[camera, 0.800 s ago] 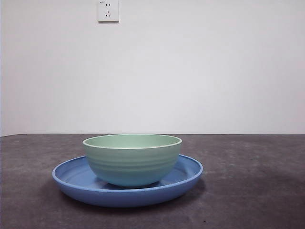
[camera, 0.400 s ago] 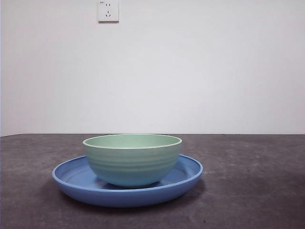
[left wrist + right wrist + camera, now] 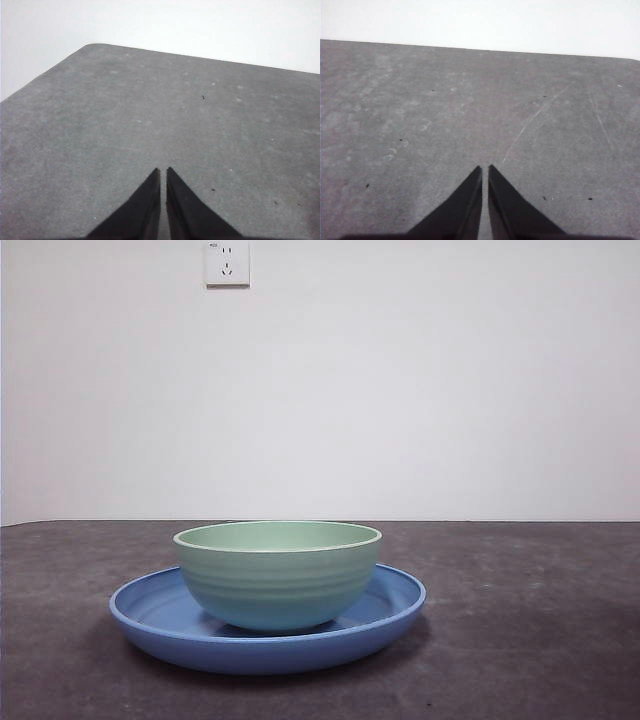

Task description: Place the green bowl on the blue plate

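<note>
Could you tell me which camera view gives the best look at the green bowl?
The front view: the green bowl stands upright, whole and unobstructed, on the blue plate. Both wrist views show none of it, only shut jaws over bare table.

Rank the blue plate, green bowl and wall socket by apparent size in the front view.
1. blue plate, widest.
2. green bowl, narrower, standing on the plate.
3. wall socket, smallest, though it is farther back, so its true size is unsure.
</note>
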